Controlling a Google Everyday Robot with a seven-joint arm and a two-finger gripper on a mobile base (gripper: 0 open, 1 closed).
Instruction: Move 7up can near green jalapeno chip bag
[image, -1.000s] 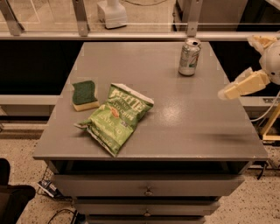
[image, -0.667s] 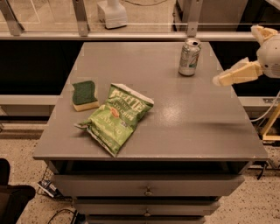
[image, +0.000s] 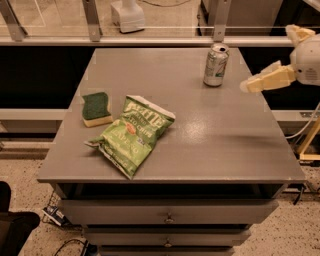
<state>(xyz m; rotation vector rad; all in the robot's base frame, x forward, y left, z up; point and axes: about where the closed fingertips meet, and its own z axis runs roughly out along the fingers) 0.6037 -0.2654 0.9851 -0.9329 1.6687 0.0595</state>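
The 7up can (image: 216, 65) stands upright at the far right of the grey table (image: 220, 135), silver with green markings and a shiny top. The green jalapeno chip bag (image: 132, 134) lies flat at the front left, crinkled light green with pale lettering. My gripper (image: 267, 57) hovers at the table's right edge, just right of the can and apart from it. It is open and empty, with one cream finger (image: 265, 79) reaching left toward the can and the other (image: 299, 33) higher up.
A green-and-yellow sponge (image: 96, 108) lies left of the bag near the table's left edge. A metal rail (image: 150, 41) with posts runs behind the table. Drawers (image: 169, 218) sit below the front edge. A white object (image: 127, 15) stands on the floor behind.
My gripper has moved up and to the left, closer to the can. The can, bag and sponge have not moved.
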